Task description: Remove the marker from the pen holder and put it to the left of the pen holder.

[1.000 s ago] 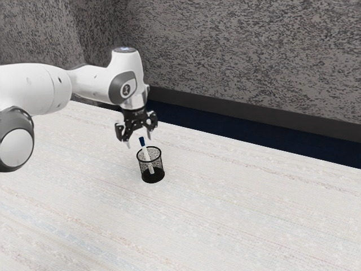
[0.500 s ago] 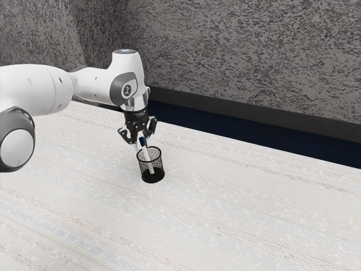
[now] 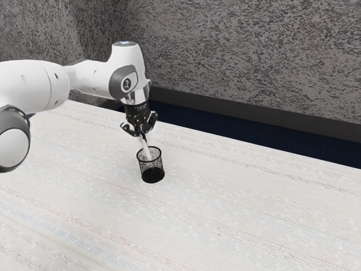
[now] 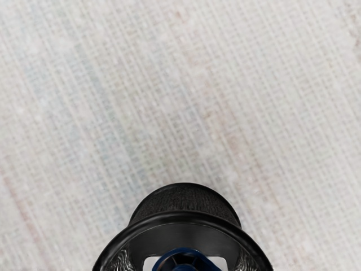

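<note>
Black two-finger jaws, nearly closed, grip a slim white marker by its blue-capped upper end, a sensible hold: it looks light, stiff, slightly slippery. The marker leans, lower end inside an upright black mesh pen holder on the pale, streaked table.

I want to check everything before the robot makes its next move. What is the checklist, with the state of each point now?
1. Fingers closed on the marker: ok.
2. Marker's lower end out of the holder: not ok, it is inside.
3. Holder upright on the table: ok.
4. Marker straight up: not ok, it leans.
5. Grip firm enough: cannot tell.
</note>
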